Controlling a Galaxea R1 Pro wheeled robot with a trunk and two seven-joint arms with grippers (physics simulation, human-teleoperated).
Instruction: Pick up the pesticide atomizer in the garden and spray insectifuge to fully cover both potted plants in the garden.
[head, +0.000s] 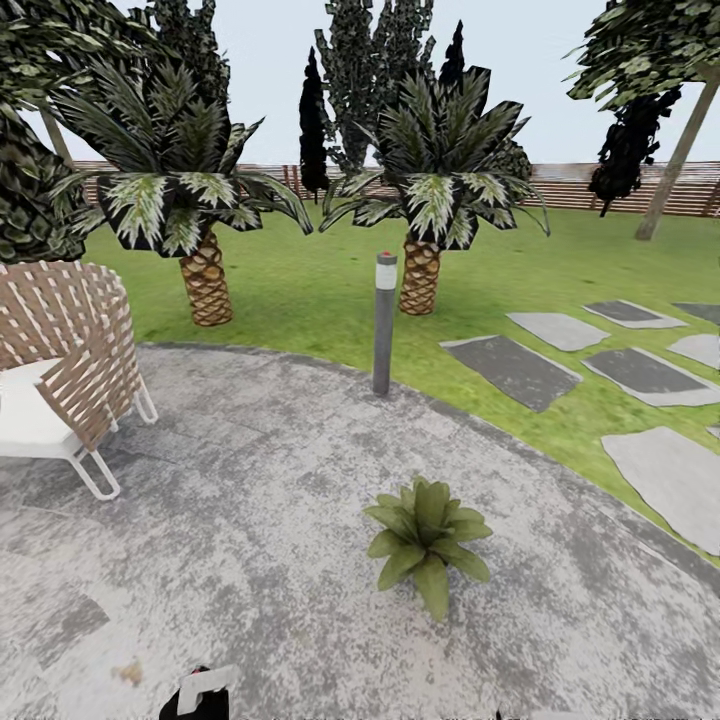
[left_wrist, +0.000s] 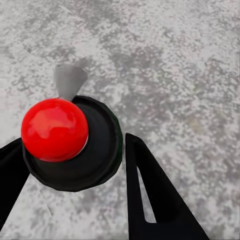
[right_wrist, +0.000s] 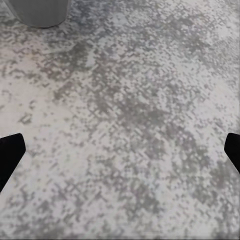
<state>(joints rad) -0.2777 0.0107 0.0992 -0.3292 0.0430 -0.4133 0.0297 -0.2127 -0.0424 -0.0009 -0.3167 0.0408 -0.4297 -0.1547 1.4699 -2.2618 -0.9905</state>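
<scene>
**Robot on garden patio, atomizer in left gripper, 1 potted plant ahead**

In the head view, a round mottled grey patio fills the lower frame. 1 potted plant, a low rosette of broad green leaves, sits on the paving at lower centre-right. A grey bollard lamp stands at the patio edge, centre frame. A wicker seat is at left. 2 palms rise on the lawn behind, before a brown slatted fence. Stepping slabs lie at right.

In the left wrist view, the left gripper pinches the pesticide atomizer, seen from above with a red round top, between its dark fingers.

In the right wrist view, the right gripper is spread wide over bare paving.
</scene>
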